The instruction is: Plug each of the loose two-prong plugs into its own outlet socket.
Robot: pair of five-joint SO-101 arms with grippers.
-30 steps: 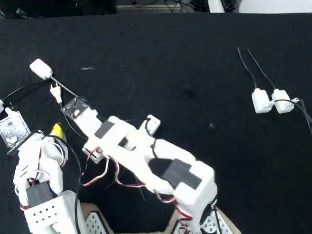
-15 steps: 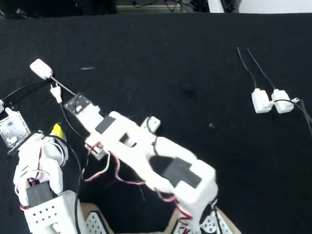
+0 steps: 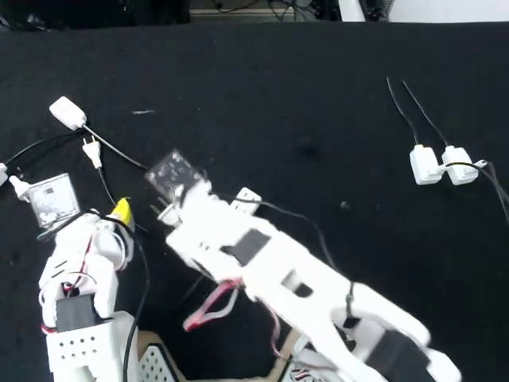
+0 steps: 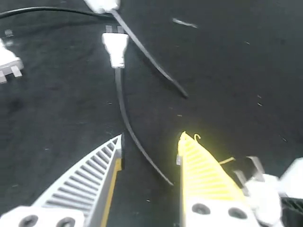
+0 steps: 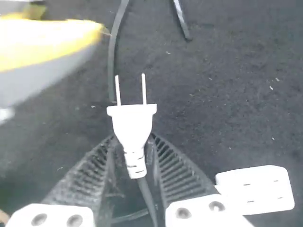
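My right gripper (image 5: 132, 139) is shut on a white two-prong plug (image 5: 131, 124), prongs pointing away from the wrist; from above the plug (image 3: 165, 212) sits at the end of the right arm, centre left. My left gripper (image 4: 150, 139) stands open over a black cable (image 4: 124, 118) that leads to a second white plug (image 4: 115, 45) lying on the mat (image 3: 93, 149). Its yellow finger (image 3: 120, 209) is close to the right gripper's held plug. Two white outlet sockets (image 3: 425, 165) (image 3: 460, 165) lie side by side at the far right.
A white adapter (image 3: 67, 112) with a black cable lies at the back left. Another white plug (image 4: 7, 64) lies at the left edge. A small white block (image 3: 246, 196) sits beside the right arm. The mat (image 3: 302, 95) is black.
The right arm has swung, its gripper lifting higher above the mat. The left gripper has shifted right, closer to it.
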